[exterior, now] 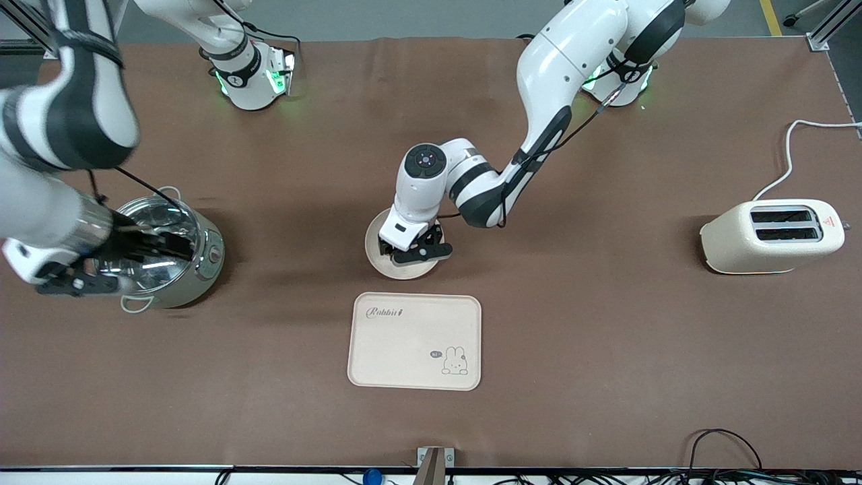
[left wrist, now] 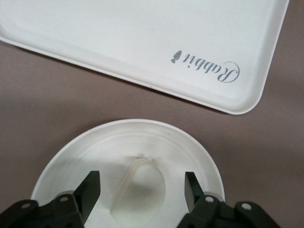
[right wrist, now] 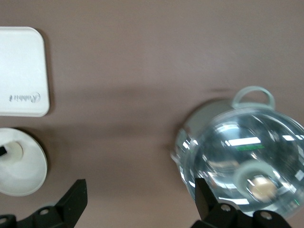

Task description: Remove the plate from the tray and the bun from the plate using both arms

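Observation:
The round cream-white plate (exterior: 374, 259) lies on the brown table, just farther from the front camera than the tray. It also shows in the left wrist view (left wrist: 190, 147) and the right wrist view (right wrist: 28, 180). A small pale cream wedge-shaped lump, the bun (left wrist: 142, 197), lies at the plate's middle. My left gripper (exterior: 412, 250) is open low over the plate, with its fingers on either side of the bun (left wrist: 141, 183). My right gripper (exterior: 165, 244) is open and empty, up over the steel pot, and also shows in the right wrist view (right wrist: 138, 186).
A shiny steel electric pot (exterior: 185, 286) stands toward the right arm's end; a tan round knob sits on its clear lid. The rectangular cream rabbit tray (exterior: 414, 340) lies near the front camera. A cream toaster (exterior: 774, 236) with a white cord stands toward the left arm's end.

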Controlling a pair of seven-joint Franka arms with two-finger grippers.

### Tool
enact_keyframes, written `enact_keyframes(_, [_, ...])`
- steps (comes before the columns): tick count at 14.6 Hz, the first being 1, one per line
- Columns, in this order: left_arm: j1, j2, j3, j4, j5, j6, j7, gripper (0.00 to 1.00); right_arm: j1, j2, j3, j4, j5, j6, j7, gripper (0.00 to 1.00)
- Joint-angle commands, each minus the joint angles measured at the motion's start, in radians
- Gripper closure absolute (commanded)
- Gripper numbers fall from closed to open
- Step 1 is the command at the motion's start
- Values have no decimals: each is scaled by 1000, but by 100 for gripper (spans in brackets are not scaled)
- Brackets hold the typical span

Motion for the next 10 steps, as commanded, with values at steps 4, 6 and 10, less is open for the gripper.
enact_keyframes(4, [-29, 37, 5, 12, 16, 5, -57, 30, -104, -210, 10, -66, -104, -172, -3, 0])
enact_keyframes(6, [-29, 47, 5, 12, 13, 5, -62, 37, -138, -248, 13, -66, -104, -191, -4, 0])
enact_keyframes(10, [-29, 53, 5, 12, 15, 0, -63, 71, -143, -291, 8, -43, -104, -231, -23, 0])
